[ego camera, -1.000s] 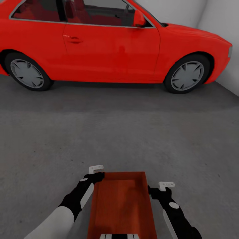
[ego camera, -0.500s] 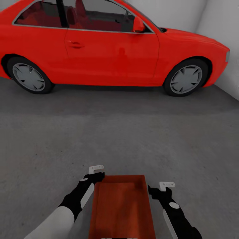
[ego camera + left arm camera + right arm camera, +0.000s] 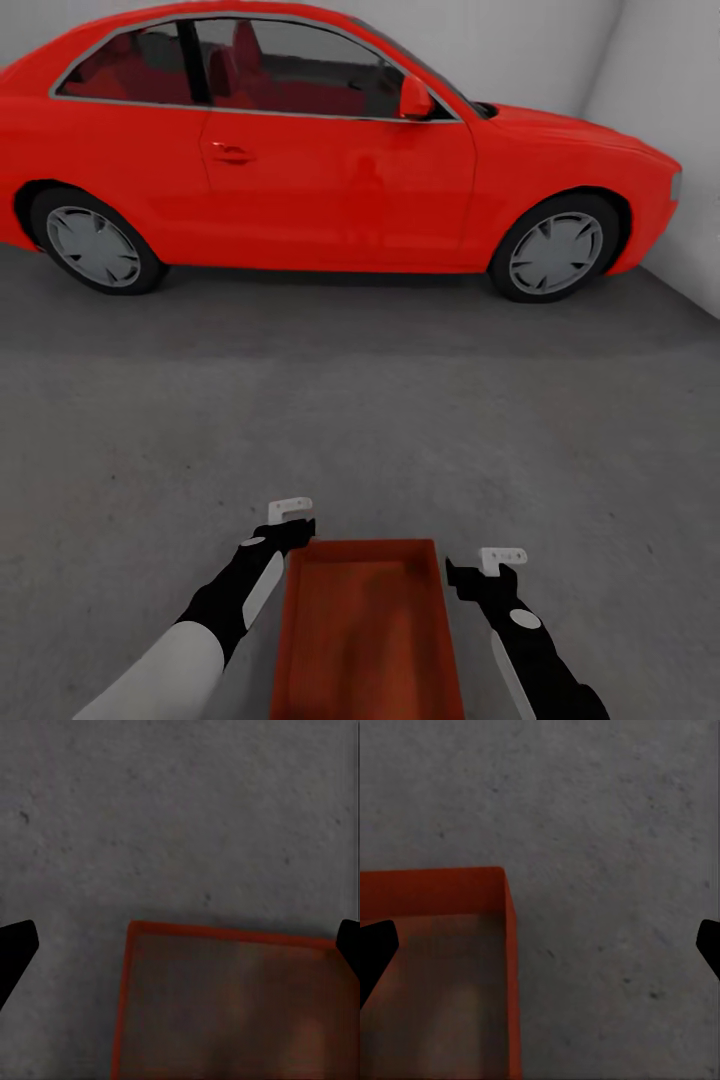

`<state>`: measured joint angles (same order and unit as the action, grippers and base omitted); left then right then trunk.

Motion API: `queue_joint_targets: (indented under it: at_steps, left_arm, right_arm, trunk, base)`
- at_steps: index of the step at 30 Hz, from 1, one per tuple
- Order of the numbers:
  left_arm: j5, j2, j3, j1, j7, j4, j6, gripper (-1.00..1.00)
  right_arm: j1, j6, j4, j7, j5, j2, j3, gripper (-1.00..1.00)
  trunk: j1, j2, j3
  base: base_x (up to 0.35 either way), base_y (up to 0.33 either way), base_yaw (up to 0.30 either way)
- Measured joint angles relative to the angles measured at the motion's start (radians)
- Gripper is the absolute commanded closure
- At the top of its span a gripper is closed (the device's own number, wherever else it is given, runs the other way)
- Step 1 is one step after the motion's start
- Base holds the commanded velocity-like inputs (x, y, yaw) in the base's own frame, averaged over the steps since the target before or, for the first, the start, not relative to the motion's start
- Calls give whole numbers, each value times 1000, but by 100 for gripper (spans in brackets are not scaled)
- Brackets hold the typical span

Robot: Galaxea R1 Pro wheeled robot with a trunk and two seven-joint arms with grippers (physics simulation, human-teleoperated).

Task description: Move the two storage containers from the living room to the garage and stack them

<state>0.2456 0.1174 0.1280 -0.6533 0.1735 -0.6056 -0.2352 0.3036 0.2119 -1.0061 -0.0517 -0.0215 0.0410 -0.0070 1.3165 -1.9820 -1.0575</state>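
Orange-red storage container [image 3: 366, 630] open-topped, nothing visible inside, on grey concrete floor [image 3: 400, 420], left gripper [image 3: 292, 522] and right gripper [image 3: 487, 570] both spread wide, flanking it, red car [image 3: 330, 170] beyond

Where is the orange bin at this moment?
In the head view the orange bin is low in the middle, between the left gripper and the right gripper, over the grey floor in front of the red car.

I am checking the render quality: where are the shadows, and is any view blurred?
Head view: sharp, soft shadow under the glossy red two-door car on the grey concrete floor. Left wrist view: orange-red plastic storage container looks blurred. Right wrist view: container sharper, inside dim.
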Motion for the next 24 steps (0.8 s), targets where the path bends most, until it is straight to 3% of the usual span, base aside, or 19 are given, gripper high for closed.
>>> queue_joint_targets:
  at_steps: [24]
  left_arm:
    - [-5, -2, -4, 0, 2, 0, 1, -100]
  right_arm:
    - [0, 0, 0, 0, 3, 0, -3, -100]
  trunk:
    - [-92, 168, 113]
  base:
    - [0, 0, 0]
